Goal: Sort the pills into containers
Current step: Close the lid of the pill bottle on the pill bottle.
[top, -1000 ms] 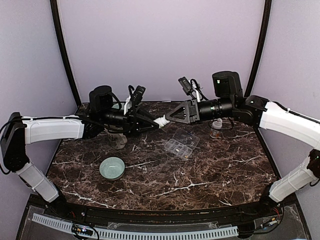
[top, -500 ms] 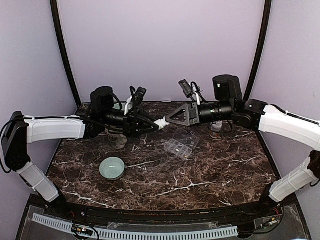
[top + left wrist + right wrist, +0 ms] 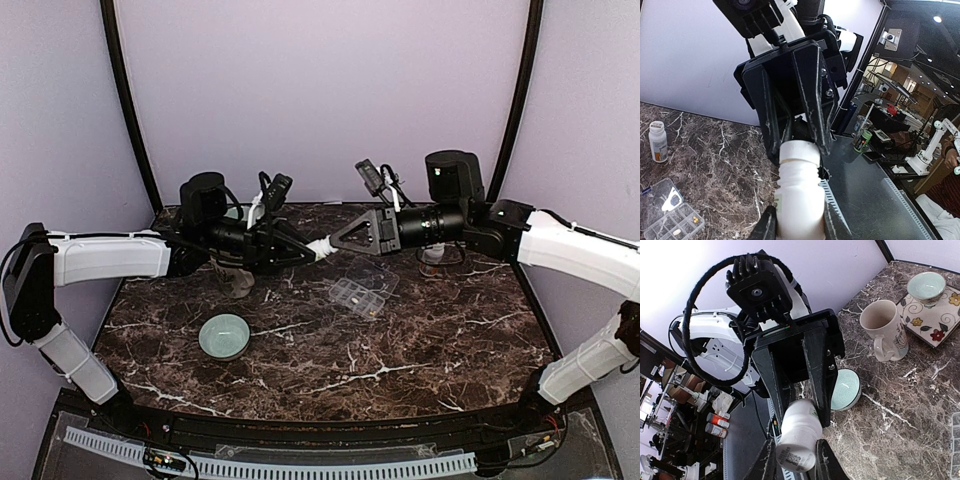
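Step, by my read: uncapping pill bottle (image 3: 799,190) mid-air, nothing poured yet. Left gripper (image 3: 310,250) clamped on bottle body, right gripper (image 3: 337,240) clamped on cap end. Tips meet above table (image 3: 450,350) at 12 o'clock. Organiser box (image 3: 360,290) lies on marble at 5 o'clock from bottle, lid open, clear of both arms. Next: you twist right wrist to free cap, hold left clamp firm, bottle level against spills. Then bring mouth over box compartments.

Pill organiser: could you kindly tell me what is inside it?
In the left wrist view, the organiser holds a white pill and an orange pill; cropped compartments are hidden.
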Tool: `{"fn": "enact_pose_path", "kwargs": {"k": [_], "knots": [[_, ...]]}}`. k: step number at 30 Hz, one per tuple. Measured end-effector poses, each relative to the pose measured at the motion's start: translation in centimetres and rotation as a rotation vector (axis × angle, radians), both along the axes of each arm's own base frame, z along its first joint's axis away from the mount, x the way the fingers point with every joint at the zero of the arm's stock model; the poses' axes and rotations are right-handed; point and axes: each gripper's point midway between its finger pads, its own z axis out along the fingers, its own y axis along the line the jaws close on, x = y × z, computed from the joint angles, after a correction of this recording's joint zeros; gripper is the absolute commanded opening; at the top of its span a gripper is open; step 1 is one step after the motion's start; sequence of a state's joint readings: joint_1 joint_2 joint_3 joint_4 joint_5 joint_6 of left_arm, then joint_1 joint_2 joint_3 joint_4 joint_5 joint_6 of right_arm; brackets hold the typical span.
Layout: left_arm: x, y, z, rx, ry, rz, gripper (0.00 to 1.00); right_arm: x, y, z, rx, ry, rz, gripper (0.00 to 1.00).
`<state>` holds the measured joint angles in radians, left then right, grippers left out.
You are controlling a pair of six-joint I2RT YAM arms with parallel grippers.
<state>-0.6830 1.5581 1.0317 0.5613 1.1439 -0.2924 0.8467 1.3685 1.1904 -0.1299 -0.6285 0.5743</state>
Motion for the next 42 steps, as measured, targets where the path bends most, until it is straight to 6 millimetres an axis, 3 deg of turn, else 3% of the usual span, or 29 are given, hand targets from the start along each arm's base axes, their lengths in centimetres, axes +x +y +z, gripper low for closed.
{"fn": "enact_pose_path", "kwargs": {"k": [42], "knots": [[-2.1,0.4,0.9,0.034,0.086,-0.131,0.00,-1.7,0.1,0.6,-0.022,-0.238,0.097,0.11]]}}
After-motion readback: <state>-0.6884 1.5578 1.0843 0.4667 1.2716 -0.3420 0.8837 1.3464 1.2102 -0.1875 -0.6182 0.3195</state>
